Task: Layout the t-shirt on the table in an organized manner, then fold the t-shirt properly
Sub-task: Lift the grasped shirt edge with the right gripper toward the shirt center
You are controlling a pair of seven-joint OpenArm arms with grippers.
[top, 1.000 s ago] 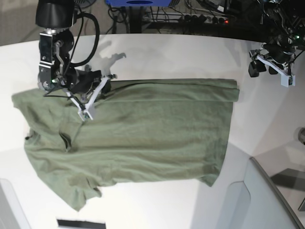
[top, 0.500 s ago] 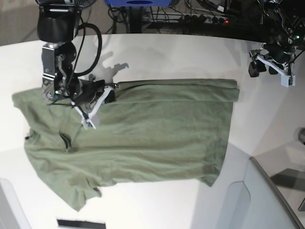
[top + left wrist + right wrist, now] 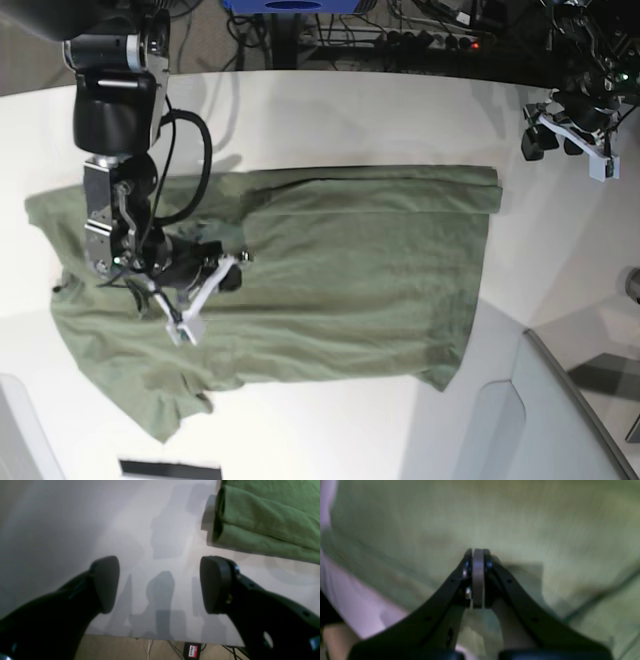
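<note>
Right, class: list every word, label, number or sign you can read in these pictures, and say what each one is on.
Small red-and-white label on a dark object under the table edge, left wrist view: printed, too small and blurred to read.
T-shirt: no print or tag showing.
Arms and end effectors: no readable markings.

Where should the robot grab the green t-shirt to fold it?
Probably the doubled-over corner of the t-shirt nearest the open left gripper. It makes a thick edge lying on the bare table, so jaws coming in from the table side could pinch it. The right gripper is shut over the cloth.
</note>
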